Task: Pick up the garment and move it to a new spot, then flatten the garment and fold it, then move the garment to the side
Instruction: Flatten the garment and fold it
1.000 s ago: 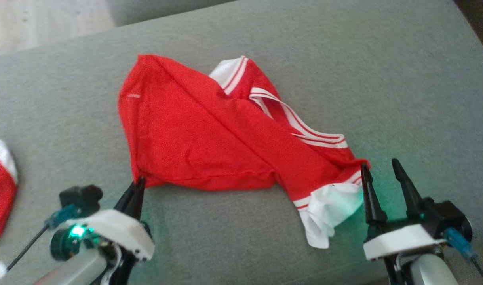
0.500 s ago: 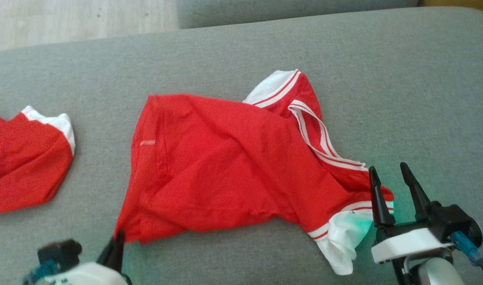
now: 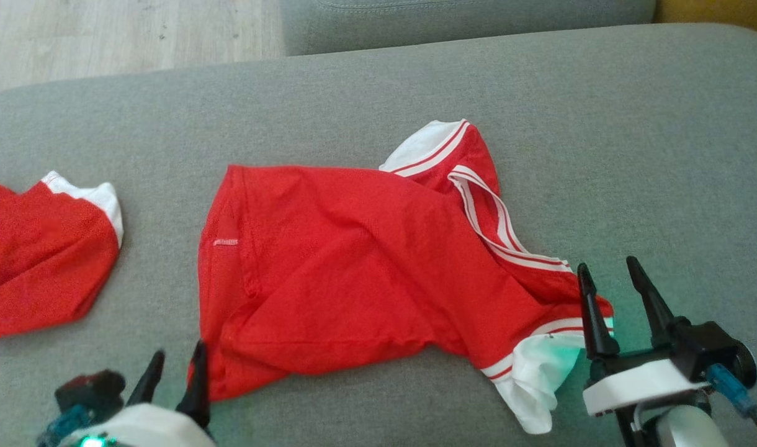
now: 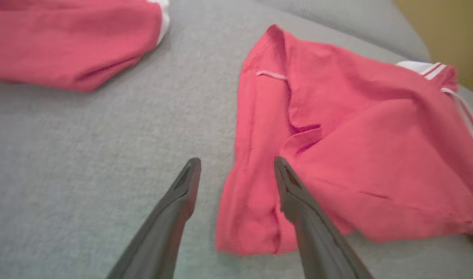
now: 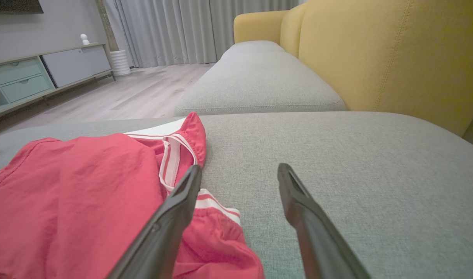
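Red shirt [image 3: 353, 261] lies rumpled on the sofa [image 3: 602, 124]; left tool [image 3: 179, 349] and right tool [image 3: 607, 263] flank it, wide open and empty, likely to flatten it.

Left end effector [image 3: 179, 349], right end effector [image 3: 607, 264] — both splayed

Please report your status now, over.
Left gripper open, right gripper open, nothing held. Red garment crumpled on grey cushion. Second red garment apart, at left.

shirt [image 3: 353, 273] on sofa seat cushion [image 3: 602, 124], centre | second garment [image 3: 37, 261] left of it, apart | left gripper [image 3: 179, 349] at its near-left corner | right gripper [image 3: 607, 264] at near-right sleeve
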